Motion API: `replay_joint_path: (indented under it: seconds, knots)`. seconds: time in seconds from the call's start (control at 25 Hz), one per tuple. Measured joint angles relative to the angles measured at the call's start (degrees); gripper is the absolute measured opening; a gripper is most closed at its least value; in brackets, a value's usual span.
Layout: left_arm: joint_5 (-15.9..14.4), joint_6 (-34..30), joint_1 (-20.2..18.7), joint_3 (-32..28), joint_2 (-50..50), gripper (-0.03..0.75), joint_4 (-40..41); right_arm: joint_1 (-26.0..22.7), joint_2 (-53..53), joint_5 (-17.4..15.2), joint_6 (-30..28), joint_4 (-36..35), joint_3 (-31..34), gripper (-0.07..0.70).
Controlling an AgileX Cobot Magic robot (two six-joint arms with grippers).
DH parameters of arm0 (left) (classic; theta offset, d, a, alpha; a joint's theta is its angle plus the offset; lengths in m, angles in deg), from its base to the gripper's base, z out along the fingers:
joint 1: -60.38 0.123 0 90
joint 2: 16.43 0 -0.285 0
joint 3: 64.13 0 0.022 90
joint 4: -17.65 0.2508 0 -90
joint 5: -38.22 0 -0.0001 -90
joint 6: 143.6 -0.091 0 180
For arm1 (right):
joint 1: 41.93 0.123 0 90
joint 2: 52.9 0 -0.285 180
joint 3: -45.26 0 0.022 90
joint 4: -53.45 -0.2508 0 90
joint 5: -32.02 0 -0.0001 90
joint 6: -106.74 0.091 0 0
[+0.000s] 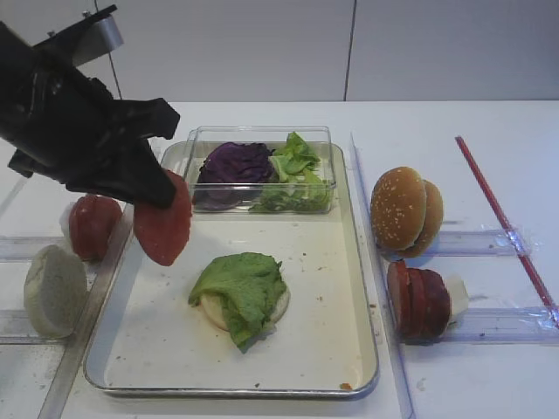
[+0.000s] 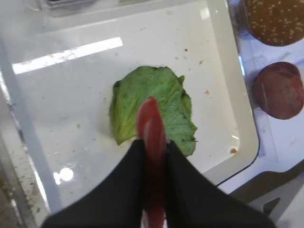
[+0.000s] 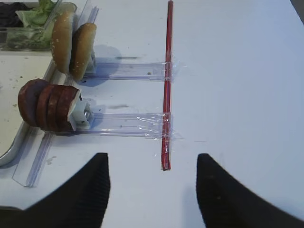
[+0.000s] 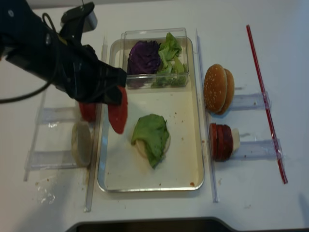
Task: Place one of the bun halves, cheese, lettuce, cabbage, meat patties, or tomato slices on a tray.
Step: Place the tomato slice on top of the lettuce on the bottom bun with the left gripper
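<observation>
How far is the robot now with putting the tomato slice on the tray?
Done: a bun half topped with a lettuce leaf already lies on the tray. In hand: the left gripper is shut on a tomato slice, held on edge over the tray's left side. Left: bringing it down and letting go. The right gripper is open and holds nothing.

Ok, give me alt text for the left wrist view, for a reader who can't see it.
The left gripper pinches a red tomato slice edge-on above the tray, overlapping in this view a lettuce leaf lying on a bun half. At right, outside the rim, sit a sesame bun and a dark red patty.
</observation>
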Motion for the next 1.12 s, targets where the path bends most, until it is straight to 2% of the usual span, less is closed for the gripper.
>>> replay_joint_path:
  seconds: [0.28, 0.52, 0.68, 0.88, 1.12]
  knots:
    - [4.2, -7.8, 0.0, -5.0, 0.0, 0.051, -12.1, 0.0, 0.0, 0.0, 0.0, 0.1, 0.0, 0.426]
    - [5.1, -11.9, 0.0, -6.9, 0.0, 0.051, -17.7, 0.0, 0.0, 0.0, 0.2, 0.1, 0.0, 0.426]
    - [4.5, -13.5, 0.0, -7.0, -0.6, 0.051, -20.0, 0.0, 0.0, 0.0, 0.2, 0.1, 0.0, 0.426]
    - [1.0, -19.3, 0.0, -7.0, -5.7, 0.051, -26.4, 0.0, 0.0, 0.0, 0.2, 0.1, 0.0, 0.426]
    - [0.6, -22.7, 0.0, -7.0, -9.5, 0.051, -30.7, 0.0, 0.0, 0.0, 0.2, 0.1, 0.0, 0.426]
